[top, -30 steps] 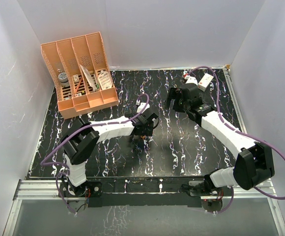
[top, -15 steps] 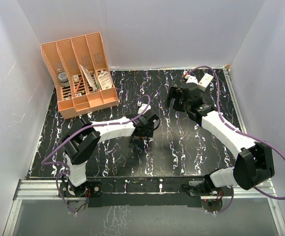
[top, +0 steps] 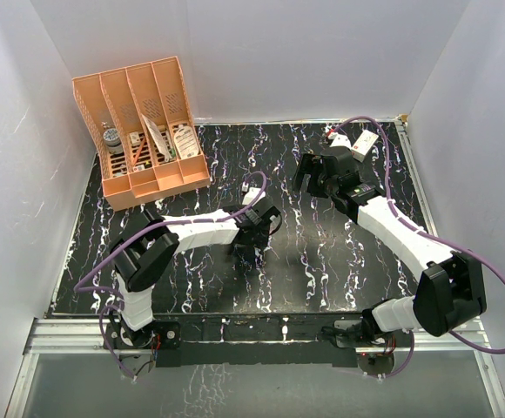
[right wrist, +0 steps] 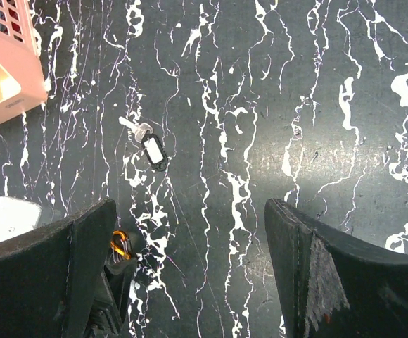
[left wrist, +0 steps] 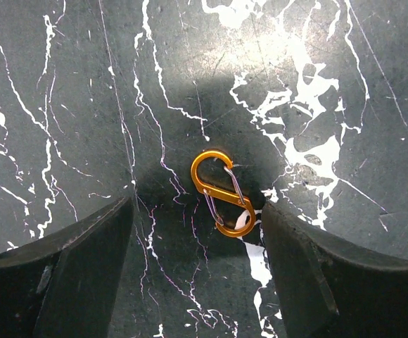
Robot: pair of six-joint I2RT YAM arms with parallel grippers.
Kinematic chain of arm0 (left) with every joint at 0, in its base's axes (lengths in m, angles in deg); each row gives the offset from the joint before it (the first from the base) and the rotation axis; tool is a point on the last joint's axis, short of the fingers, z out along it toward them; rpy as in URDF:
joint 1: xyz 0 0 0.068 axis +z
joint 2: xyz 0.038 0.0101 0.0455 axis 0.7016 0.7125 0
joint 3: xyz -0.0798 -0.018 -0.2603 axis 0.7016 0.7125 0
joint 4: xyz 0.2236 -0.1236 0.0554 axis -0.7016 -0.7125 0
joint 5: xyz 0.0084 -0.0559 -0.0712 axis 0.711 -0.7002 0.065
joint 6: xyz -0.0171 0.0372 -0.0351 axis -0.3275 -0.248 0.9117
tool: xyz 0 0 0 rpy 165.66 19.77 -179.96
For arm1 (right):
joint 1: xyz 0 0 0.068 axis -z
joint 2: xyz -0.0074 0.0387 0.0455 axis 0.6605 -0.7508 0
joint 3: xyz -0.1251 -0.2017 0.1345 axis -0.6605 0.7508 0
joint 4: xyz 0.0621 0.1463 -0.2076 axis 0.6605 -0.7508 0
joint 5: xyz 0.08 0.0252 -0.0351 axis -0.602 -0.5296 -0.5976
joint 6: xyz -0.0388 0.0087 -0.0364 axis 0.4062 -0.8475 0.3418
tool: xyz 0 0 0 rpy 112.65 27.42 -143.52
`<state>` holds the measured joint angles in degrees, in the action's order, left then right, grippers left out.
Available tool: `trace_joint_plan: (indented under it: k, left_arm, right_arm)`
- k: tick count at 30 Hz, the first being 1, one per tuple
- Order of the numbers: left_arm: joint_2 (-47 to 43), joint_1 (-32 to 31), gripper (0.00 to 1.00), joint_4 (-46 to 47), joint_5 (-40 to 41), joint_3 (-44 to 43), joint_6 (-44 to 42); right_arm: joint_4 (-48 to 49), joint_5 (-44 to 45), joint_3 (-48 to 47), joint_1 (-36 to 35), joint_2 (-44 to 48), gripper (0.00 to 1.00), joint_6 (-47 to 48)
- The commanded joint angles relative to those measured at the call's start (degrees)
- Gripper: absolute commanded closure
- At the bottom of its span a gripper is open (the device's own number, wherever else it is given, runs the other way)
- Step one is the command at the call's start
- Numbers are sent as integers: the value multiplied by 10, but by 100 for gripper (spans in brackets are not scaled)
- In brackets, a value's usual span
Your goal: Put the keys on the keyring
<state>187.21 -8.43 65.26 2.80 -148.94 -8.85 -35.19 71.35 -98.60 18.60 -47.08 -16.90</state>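
I am holding my left hand (left wrist: 197, 211) low over the middle of the counter (top: 322, 261), released, its two fingers (left wrist: 84, 274) spread wide. The keyring (left wrist: 222, 193), a small orange S-shaped clip with thin wire gates, is lying flat on the counter between them. It is sitting nearer my right-side finger, just beside it, and neither finger is gripping it.

I am hovering my right hand (right wrist: 190, 211) higher, toward the far right part of the counter, released as well and grasping nothing. In its wrist view the keys (right wrist: 153, 149), a small dark piece with a pale silvery bit on it, are lying on the counter on the far side of my left hand, apart from the keyring (right wrist: 120, 243).

The orange slotted organizer (top: 139, 131) is standing at the far left corner, and a white box with a red mark (top: 364, 142) is lying at the far right corner.
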Motion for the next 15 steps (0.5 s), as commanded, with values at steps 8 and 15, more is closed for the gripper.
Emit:
trace_joint_plan:
  k: [8,15]
  left_arm:
    - [-23,-2,28,-22,32,17,-4]
    - [-40,-2,28,-27,43,34,-3]
  right_arm:
    - [30,-2,5,2,19,15,7]
    - [29,-3,6,2,21,15,5]
